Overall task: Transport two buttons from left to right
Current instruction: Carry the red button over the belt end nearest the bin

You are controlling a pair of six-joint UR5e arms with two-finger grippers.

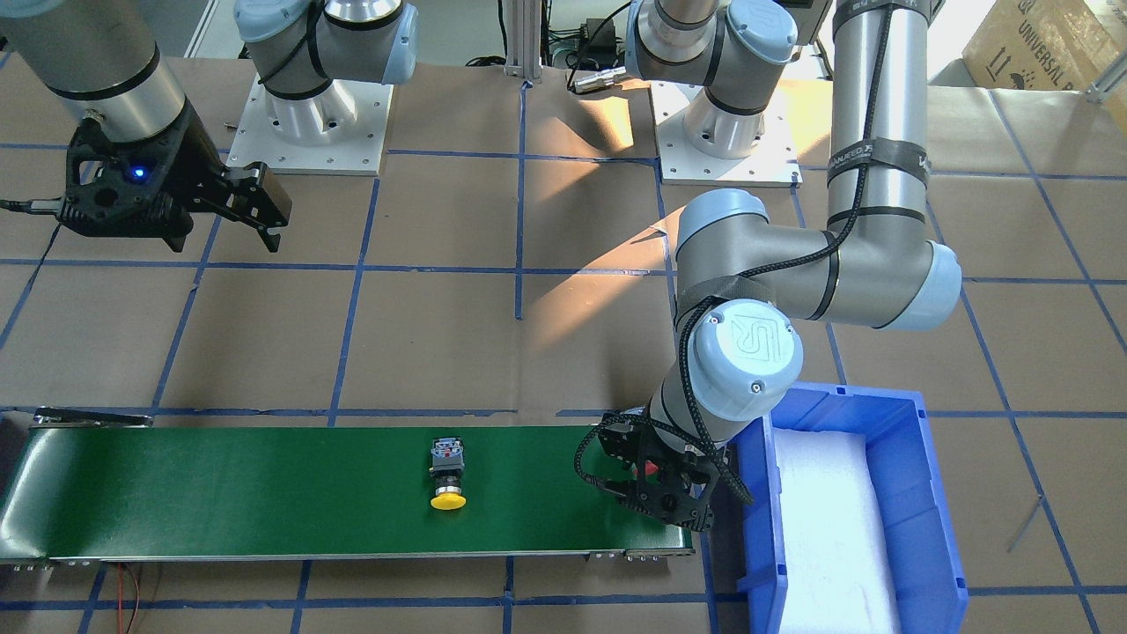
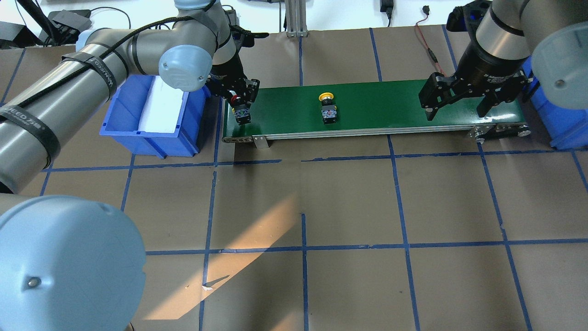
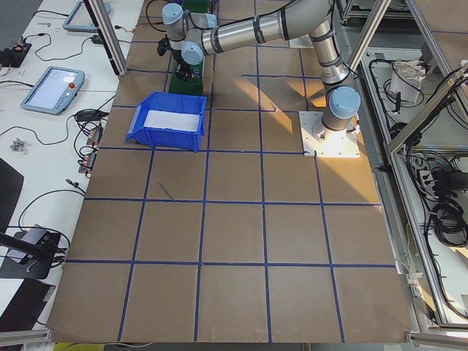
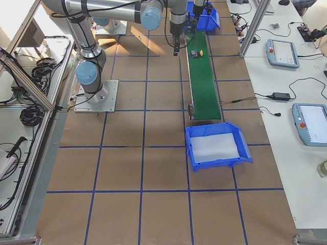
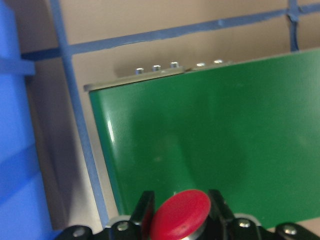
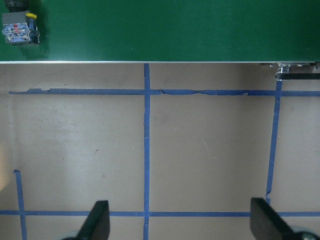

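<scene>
The left gripper (image 2: 240, 97) holds the red-capped button (image 5: 181, 215) clamped between its jaws over one end of the green conveyor belt (image 2: 381, 103), the yellow-capped button (image 2: 327, 108) lies mid-belt, and the right gripper (image 2: 456, 113) has jaws apart.

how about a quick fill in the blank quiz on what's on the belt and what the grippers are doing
1. The held button in the left gripper has a ____ cap.
2. The loose button lying midway along the green belt has a ____ cap.
3. The right gripper, near the belt's other end, has its jaws ____ and holds nothing.
4. The blue bin beside the left gripper is lined with ____ foam.

Missing words: red; yellow; open; white.
</scene>
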